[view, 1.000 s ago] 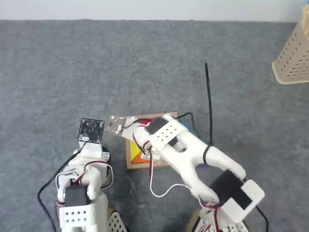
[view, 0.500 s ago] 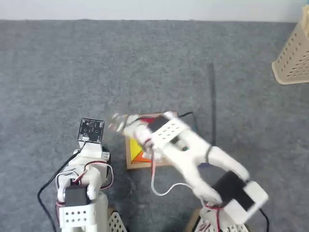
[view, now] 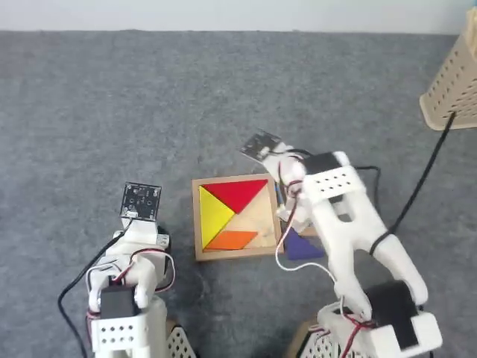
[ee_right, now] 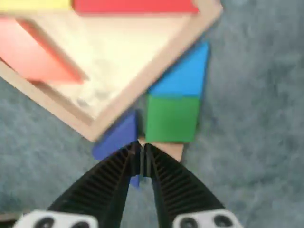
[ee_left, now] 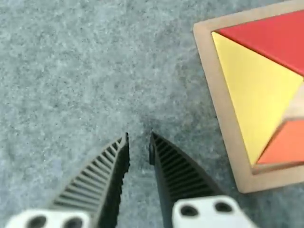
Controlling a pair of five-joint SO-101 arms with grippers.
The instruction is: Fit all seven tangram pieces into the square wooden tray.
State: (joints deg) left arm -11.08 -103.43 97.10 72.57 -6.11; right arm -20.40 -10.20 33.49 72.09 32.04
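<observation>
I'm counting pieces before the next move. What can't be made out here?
High view: the right arm covers whatever lies beside the tray, except a purple triangle.
Right wrist view: the right end effector hides part of a tan piece.
Left wrist view: the edge cuts off the tray.

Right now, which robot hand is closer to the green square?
The right. The right gripper sits just beside the green square, outside the tray; the left gripper hangs over carpet on the tray's other side.

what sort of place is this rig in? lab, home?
Likely a tabletop robot test bench: left arm and right arm side by side, grey felt-like mat as work surface, square wooden tray with tangram pieces as the prop.
</observation>
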